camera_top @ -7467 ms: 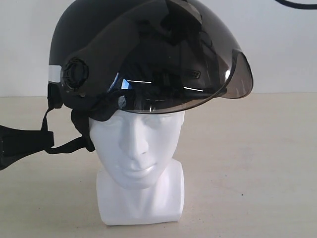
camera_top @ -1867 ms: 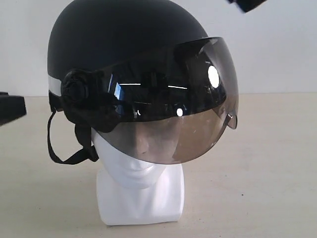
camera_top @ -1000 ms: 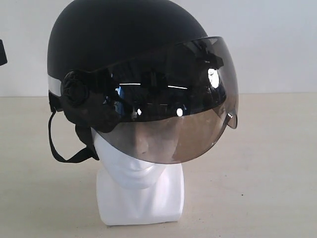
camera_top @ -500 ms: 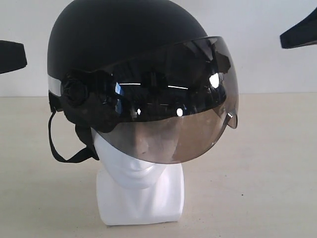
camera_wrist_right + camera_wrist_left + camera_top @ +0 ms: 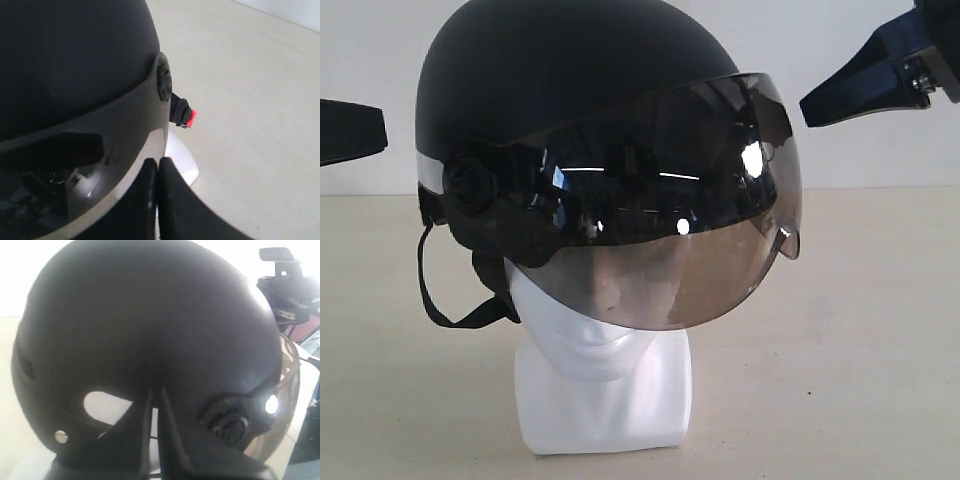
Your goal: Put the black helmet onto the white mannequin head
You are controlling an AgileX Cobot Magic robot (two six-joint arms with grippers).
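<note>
- The black helmet (image 5: 570, 90) sits on the white mannequin head (image 5: 605, 390).
- The left claw (image 5: 155, 392), at the helmet's 9 o'clock, is narrow and empty.
- The right claw (image 5: 158, 162), at 2 o'clock, is pinched closed and empty.

Plain white wall (image 5: 880, 150), beige tabletop (image 5: 840, 330), even light

Mannequin head (image 5: 603, 385) half under helmet (image 5: 560, 80)
</note>
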